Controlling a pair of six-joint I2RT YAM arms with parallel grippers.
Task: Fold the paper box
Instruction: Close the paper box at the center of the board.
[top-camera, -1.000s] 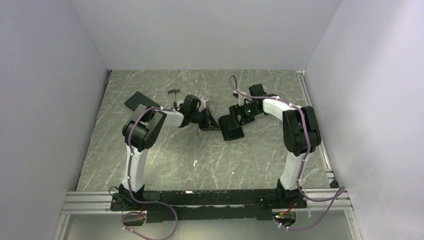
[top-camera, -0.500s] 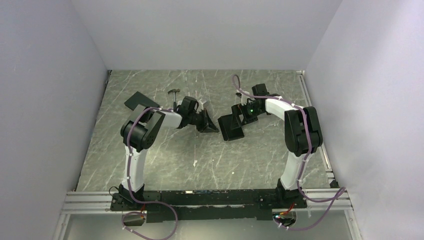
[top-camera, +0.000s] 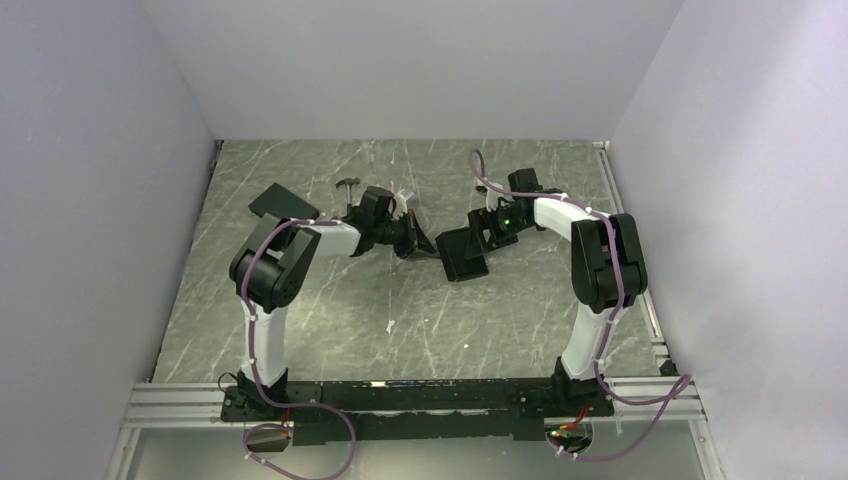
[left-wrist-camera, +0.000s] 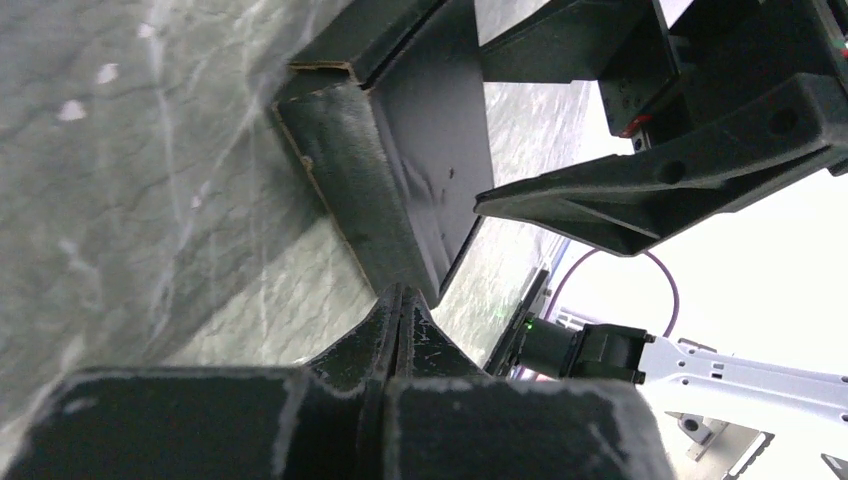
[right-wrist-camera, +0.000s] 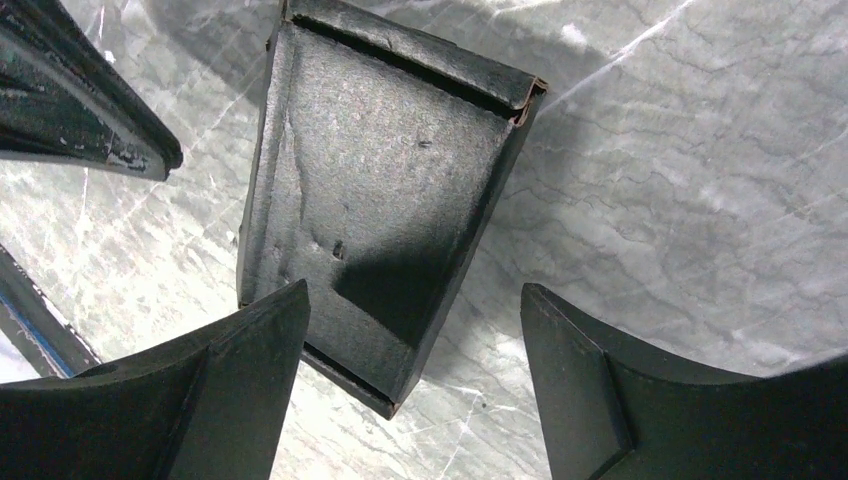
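Marbled table, middle: paper box walls look raised, closing perhaps left — left gripper pressed together, right gripper spread above.

Grey marbled tbl w/ paper box on it.

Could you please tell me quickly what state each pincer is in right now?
Left pincer: shut, tips at the edge of the paper box; no grip visible.
Right pincer: open above the paper box, holding nothing.
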